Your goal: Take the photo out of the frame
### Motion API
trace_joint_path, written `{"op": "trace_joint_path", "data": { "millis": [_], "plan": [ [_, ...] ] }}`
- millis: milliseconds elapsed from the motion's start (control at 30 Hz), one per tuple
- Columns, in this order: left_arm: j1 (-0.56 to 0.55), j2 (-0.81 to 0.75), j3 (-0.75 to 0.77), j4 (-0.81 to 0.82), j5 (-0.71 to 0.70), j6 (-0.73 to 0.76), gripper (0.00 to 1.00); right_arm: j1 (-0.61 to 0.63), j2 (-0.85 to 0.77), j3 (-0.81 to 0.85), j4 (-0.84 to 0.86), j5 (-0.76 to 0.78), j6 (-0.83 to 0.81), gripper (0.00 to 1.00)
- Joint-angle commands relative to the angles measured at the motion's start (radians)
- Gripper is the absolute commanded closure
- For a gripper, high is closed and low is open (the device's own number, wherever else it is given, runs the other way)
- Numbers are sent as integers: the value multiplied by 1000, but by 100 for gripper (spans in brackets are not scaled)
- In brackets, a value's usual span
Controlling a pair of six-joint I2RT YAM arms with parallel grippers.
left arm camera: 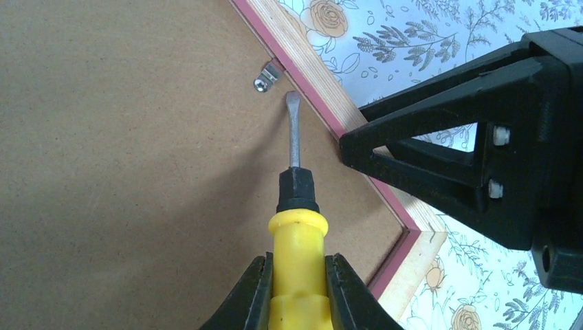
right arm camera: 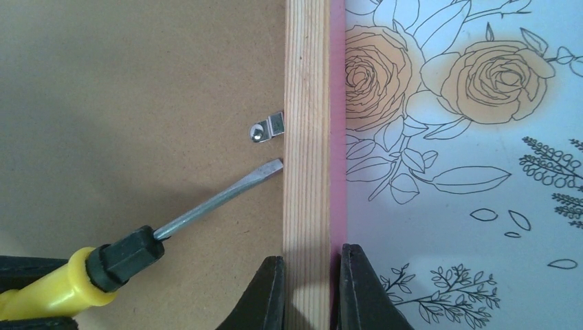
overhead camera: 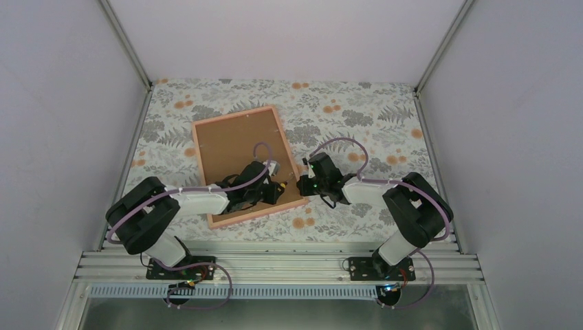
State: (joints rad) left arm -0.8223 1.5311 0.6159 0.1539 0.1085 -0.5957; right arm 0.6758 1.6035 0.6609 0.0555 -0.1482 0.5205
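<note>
As right end effector (right arm camera: 309,268) clamps frame (right arm camera: 306,103), screwdriver (right arm camera: 206,206) perhaps touches it.

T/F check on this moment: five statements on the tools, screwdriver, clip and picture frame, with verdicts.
1. The left tool grips a yellow-handled screwdriver. True.
2. The right tool is open, clear of the frame. False: it is shut on the frame's wooden rail.
3. The frame lies face down, brown backing board up. True.
4. The screwdriver blade is wedged under the metal clip. False: its tip sits beside the clip, near the rail.
5. The photo lies out on the table. False: no photo is in view and the backing board is still in the frame.
</note>
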Motion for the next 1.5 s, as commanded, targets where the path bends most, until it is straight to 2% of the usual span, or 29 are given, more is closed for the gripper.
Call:
{"op": "trace_joint_path", "data": {
  "millis": [0,233,533,1000,1467],
  "plan": [
    [-5,19,-19,56,-35,-25,98,8,0,-24,-20,-60,0,96],
    [-5,13,-37,78,-94,-50,98,8,-5,-27,-20,-60,-1,96],
    [-5,39,-37,134,-37,-34,98,10,-5,-26,-20,-65,-2,96],
    [-6,67,-21,102,-105,-56,98,10,-4,-22,-19,-68,0,96],
    [-6,22,-86,134,-332,-227,98,13,-13,-39,-4,-67,9,96]
  ]
}}
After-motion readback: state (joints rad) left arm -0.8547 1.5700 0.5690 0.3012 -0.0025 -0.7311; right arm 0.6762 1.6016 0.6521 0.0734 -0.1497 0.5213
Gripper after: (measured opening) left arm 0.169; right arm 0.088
